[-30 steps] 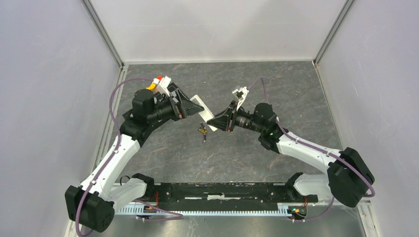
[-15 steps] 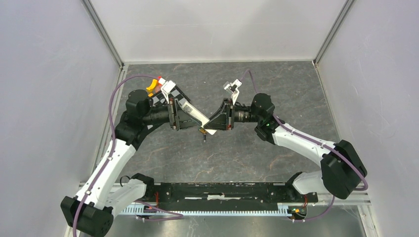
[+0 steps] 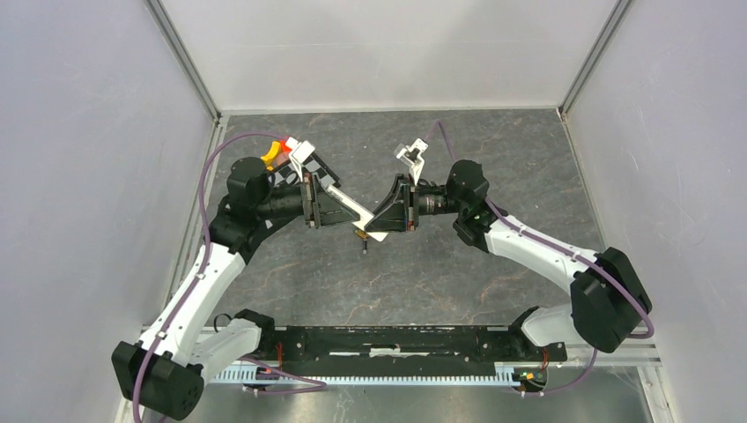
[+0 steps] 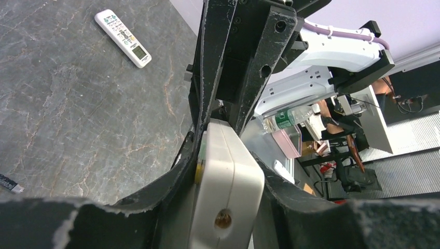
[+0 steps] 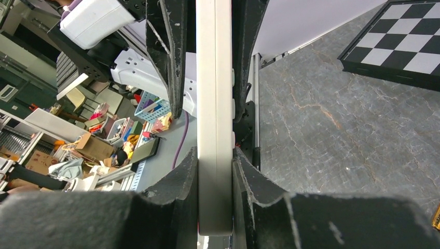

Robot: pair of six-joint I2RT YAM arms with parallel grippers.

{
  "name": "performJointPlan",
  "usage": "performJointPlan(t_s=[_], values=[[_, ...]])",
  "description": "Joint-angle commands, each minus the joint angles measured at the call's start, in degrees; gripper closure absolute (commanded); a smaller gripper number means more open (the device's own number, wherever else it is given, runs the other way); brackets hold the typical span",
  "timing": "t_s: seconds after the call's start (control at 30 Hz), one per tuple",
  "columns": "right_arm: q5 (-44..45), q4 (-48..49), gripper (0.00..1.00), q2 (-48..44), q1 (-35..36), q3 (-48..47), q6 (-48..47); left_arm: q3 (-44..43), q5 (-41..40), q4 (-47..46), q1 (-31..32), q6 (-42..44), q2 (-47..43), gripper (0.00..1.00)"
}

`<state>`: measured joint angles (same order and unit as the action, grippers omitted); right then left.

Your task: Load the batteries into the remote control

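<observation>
top view first: the two arms meet over the middle of the dark grey, marble-veined table [image 3: 458, 273], and the remote control [image 3: 352, 207] hangs between them as a slim white plastic bar, tilted and off the surface. the left gripper [image 3: 342, 205] is on its upper end and the right gripper [image 3: 377, 222] on the lower end. the batteries [image 3: 360, 233] lie on the table just below that lower end. they're two tiny dark cylinders with gold bands, close together.

left wrist view: the black, scuffed fingers [image 4: 171, 176] curve around the rounded end of the remote. that end is matte off-white, with a yellowish button on one edge and a small round hole [image 4: 223, 219]. a second white handset [image 4: 123, 38] with buttons and a little display lies flat on the marble, well apart.

right wrist view: the remote is edge-on, a thin flat slab with small button bumps down one side. the right fingers [image 5: 176, 181] are pressed against both faces, so that's a firm clamp. the left gripper's fingers straddle the far end. one touches and the other shows a sliver of gap (so i honestly can't tell if it's really gripping). a black-and-white chessboard [image 5: 399, 41] sits on the marble off to the side.
</observation>
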<state>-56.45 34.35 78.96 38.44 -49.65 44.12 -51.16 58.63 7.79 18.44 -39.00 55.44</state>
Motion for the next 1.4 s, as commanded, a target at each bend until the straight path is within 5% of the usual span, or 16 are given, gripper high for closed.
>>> performJointPlan(t_s=[0.0,0.17,0.27,0.37,0.53,0.6,0.67,0.87,1.0,1.37], values=[[-1.5,-1.0,0.83,0.7,-0.1,-2.2,-1.0,-0.2,0.7,-4.6,0.1,-3.0,0.5,0.54],[-1.7,-1.2,0.83,0.9,-0.4,-2.0,-0.8,1.0,-1.2,-7.3,0.1,-5.0,0.9,0.49],[-1.6,-1.0,0.84,1.3,-0.6,-2.0,-0.2,3.4,-0.7,-12.4,0.1,-8.7,1.1,0.67],[-1.0,-0.8,0.80,1.5,-0.7,-2.1,-0.3,5.0,-1.3,-14.9,0.0,-10.1,1.0,0.96],[9.2,1.4,0.31,-0.4,-0.9,1.3,1.2,7.3,-6.1,-19.5,0.1,-13.6,0.1,0.98],[17.5,11.1,0.16,-2.8,-0.6,7.9,7.1,8.6,-8.5,-22.0,0.1,-15.6,-0.4,0.98],[24.3,24.3,0.12,-4.5,-0.1,14.4,14.0,10.2,-10.4,-25.2,0.1,-18.0,-0.6,0.98],[36.8,43.3,0.12,-4.5,1.7,21.5,22.6,12.1,-12.0,-30.3,0.1,-22.1,0.2,0.98],[41.6,40.9,0.12,-2.3,4.2,18.8,20.5,12.5,-12.3,-32.0,0.1,-23.3,0.8,0.98],[41.0,32.0,0.38,3.1,5.6,12.3,22.0,13.8,-13.7,-34.0,0.1,-24.5,-0.7,0.98]])
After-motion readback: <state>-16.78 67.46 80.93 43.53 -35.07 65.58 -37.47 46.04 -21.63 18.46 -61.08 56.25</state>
